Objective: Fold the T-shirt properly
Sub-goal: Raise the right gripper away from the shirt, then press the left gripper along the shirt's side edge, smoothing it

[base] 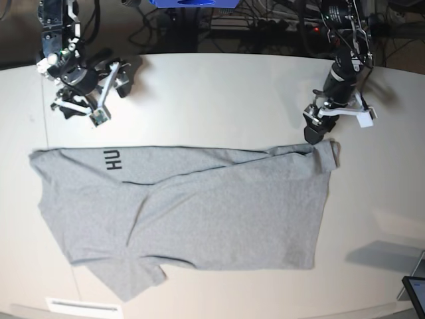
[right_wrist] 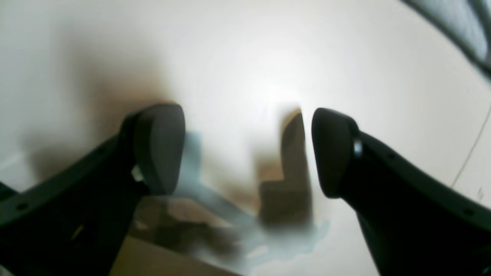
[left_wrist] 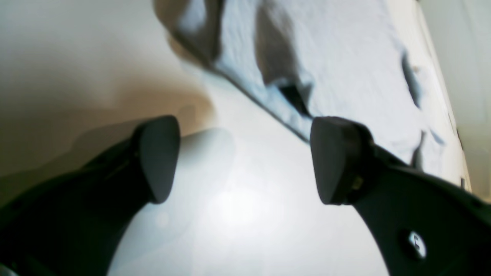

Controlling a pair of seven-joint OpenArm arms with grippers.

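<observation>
The heather-grey T-shirt (base: 199, 206) lies spread on the white table, partly folded over itself, with black letters "HU" (base: 113, 159) showing near its upper left edge. My left gripper (base: 319, 129) hangs just above the shirt's upper right corner. In the left wrist view it (left_wrist: 245, 161) is open and empty over bare table, with the shirt's edge (left_wrist: 337, 50) just beyond the fingertips. My right gripper (base: 78, 113) is above the table, back of the shirt's upper left corner. In the right wrist view it (right_wrist: 249, 149) is open and empty, and the shirt (right_wrist: 460, 23) shows only at the top right.
The table (base: 219, 93) ends at a curved back edge, with cables and a blue object (base: 192, 3) behind it. A dark tablet corner (base: 415, 292) sits at the front right. A white label (base: 80, 306) lies at the front left edge.
</observation>
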